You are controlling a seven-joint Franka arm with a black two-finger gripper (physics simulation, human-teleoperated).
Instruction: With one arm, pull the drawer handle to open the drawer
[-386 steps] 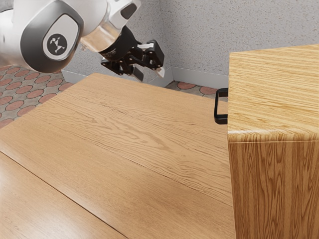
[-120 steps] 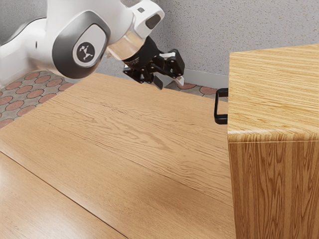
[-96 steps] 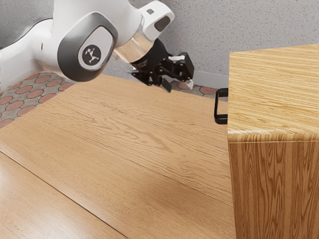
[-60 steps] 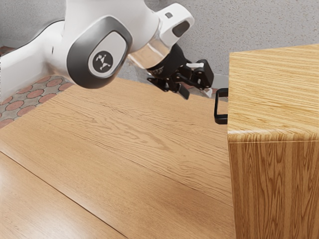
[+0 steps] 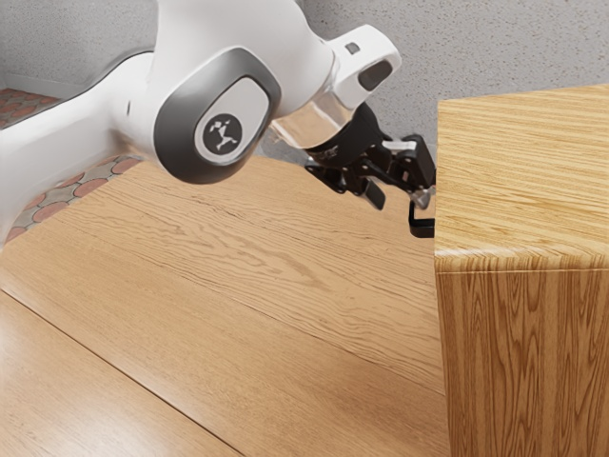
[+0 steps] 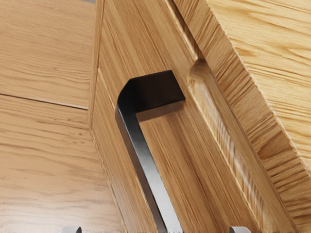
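The wooden cabinet stands at the exterior view's right, with a black bar handle on its left-facing drawer front. My gripper is open right at the handle, and its hand covers the handle's upper part. In the wrist view the handle runs down the drawer front and ends between my two fingertips. Neither one touches it. The drawer front does not stick out from the cabinet's face.
The cabinet stands on a wide wooden table that stretches toward the exterior view's left. A grey wall lies behind, and patterned floor tiles show past the table's far left edge.
My arm has swung toward the exterior view's right and slightly down, bringing the open gripper from above the table's far edge up to the handle. The cabinet and handle have not moved.
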